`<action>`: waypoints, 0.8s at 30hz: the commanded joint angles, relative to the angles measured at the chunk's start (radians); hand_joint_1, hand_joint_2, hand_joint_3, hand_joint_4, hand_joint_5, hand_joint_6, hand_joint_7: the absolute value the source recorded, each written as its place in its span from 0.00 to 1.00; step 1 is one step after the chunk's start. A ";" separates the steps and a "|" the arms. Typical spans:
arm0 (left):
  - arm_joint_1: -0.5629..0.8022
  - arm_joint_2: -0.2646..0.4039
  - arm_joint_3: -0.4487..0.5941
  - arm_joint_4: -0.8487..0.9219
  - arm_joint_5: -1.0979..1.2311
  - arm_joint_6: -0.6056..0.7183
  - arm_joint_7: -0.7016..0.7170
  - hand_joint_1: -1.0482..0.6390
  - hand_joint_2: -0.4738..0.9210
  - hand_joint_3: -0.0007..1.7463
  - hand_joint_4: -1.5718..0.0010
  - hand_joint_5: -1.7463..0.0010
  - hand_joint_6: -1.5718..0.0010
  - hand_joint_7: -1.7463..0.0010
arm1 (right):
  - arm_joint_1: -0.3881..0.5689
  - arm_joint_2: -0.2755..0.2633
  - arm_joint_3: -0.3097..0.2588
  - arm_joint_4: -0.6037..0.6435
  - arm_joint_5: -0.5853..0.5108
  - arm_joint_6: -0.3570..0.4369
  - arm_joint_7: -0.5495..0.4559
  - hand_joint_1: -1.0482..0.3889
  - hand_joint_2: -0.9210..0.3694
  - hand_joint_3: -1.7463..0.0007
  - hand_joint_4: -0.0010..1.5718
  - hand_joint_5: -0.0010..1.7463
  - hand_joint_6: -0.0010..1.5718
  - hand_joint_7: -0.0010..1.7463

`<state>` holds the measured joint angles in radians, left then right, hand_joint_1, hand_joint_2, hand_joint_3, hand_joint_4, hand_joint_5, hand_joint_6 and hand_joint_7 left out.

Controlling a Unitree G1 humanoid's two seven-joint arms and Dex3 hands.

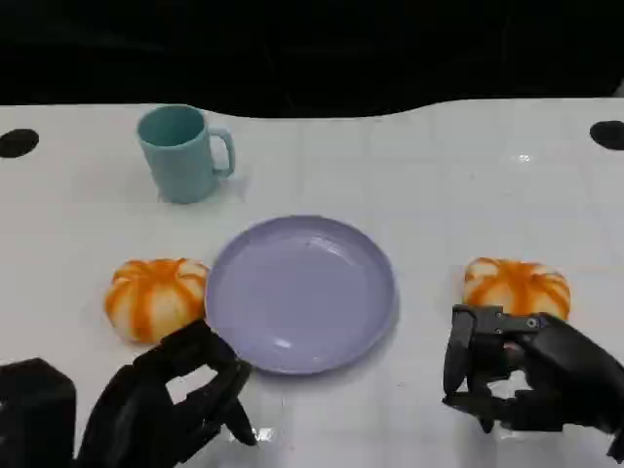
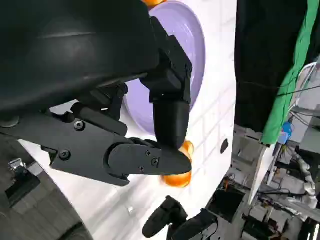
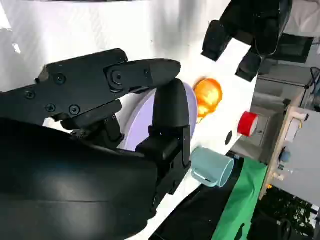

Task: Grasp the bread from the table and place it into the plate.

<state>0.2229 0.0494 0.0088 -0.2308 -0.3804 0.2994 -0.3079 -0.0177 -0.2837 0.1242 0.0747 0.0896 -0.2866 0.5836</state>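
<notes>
Bread [image 1: 156, 296] left of plate [image 1: 300, 292], second bread [image 1: 517, 288] right; left hand [image 1: 180, 395] and right hand [image 1: 517, 375] near the plate, both empty, fingers nearly closed.

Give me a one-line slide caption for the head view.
Both hands, left and right, empty near an empty purple plate flanked by two orange-striped bread rolls.

The white tabletop [image 1: 439, 166] carries a lilac plate [image 1: 300, 292] in the middle — one orange-striped bread [image 1: 154, 295] left, another bread [image 1: 517, 286] right. A teal mug [image 1: 181, 153] stands behind.

Orange-striped breads [image 1: 156, 296] [image 1: 517, 287] flank the lavender plate [image 1: 300, 292].
</notes>
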 commanded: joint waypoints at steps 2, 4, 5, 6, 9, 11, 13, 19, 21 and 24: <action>0.004 0.014 0.011 -0.003 -0.005 -0.004 -0.007 0.30 1.00 0.15 0.54 0.00 0.65 0.03 | -0.004 -0.018 -0.015 -0.004 0.003 -0.002 -0.001 0.48 0.00 0.87 0.53 1.00 0.39 1.00; 0.005 0.014 0.010 -0.008 -0.006 0.002 -0.003 0.30 1.00 0.15 0.55 0.00 0.65 0.03 | -0.005 -0.018 -0.015 -0.002 0.004 -0.006 0.000 0.48 0.00 0.87 0.53 1.00 0.39 1.00; 0.004 0.015 0.010 -0.008 -0.007 0.002 -0.005 0.30 1.00 0.15 0.55 0.00 0.65 0.03 | -0.005 -0.017 -0.015 -0.001 0.005 -0.007 0.001 0.48 0.00 0.87 0.53 1.00 0.39 1.00; 0.004 0.015 0.010 -0.008 -0.007 0.001 -0.006 0.30 1.00 0.15 0.55 0.00 0.65 0.03 | -0.005 -0.017 -0.015 -0.001 0.004 -0.007 0.000 0.48 0.00 0.87 0.53 1.00 0.39 1.00; 0.004 0.016 0.010 -0.008 -0.004 -0.001 -0.006 0.30 1.00 0.16 0.55 0.00 0.65 0.03 | -0.005 -0.018 -0.015 -0.001 0.002 -0.008 -0.001 0.47 0.00 0.86 0.53 1.00 0.39 1.00; 0.003 0.013 0.012 -0.005 -0.008 0.000 -0.005 0.30 1.00 0.15 0.54 0.00 0.64 0.04 | -0.006 -0.018 -0.014 0.000 0.005 -0.006 0.002 0.48 0.00 0.86 0.53 1.00 0.40 1.00; 0.002 0.011 0.013 -0.001 -0.011 0.000 -0.005 0.30 1.00 0.15 0.54 0.00 0.64 0.04 | -0.006 -0.018 -0.014 -0.001 0.003 -0.005 0.001 0.48 0.00 0.86 0.53 1.00 0.40 1.00; 0.001 0.015 0.012 -0.002 -0.007 -0.001 -0.006 0.30 1.00 0.15 0.54 0.00 0.63 0.05 | -0.006 -0.018 -0.013 0.001 0.002 -0.008 0.001 0.48 0.00 0.87 0.53 1.00 0.40 1.00; 0.001 0.016 0.012 0.001 -0.007 -0.004 -0.008 0.30 1.00 0.15 0.54 0.00 0.63 0.05 | -0.007 -0.017 -0.014 0.006 0.003 -0.016 0.002 0.48 0.00 0.87 0.53 1.00 0.39 1.00; 0.000 0.016 0.011 0.003 -0.004 -0.005 -0.007 0.30 1.00 0.15 0.54 0.00 0.63 0.05 | -0.006 -0.014 -0.016 0.005 0.008 -0.017 0.001 0.48 0.00 0.87 0.53 1.00 0.40 1.00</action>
<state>0.2228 0.0509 0.0091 -0.2303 -0.3829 0.2994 -0.3085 -0.0182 -0.2843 0.1241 0.0772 0.0900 -0.2901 0.5840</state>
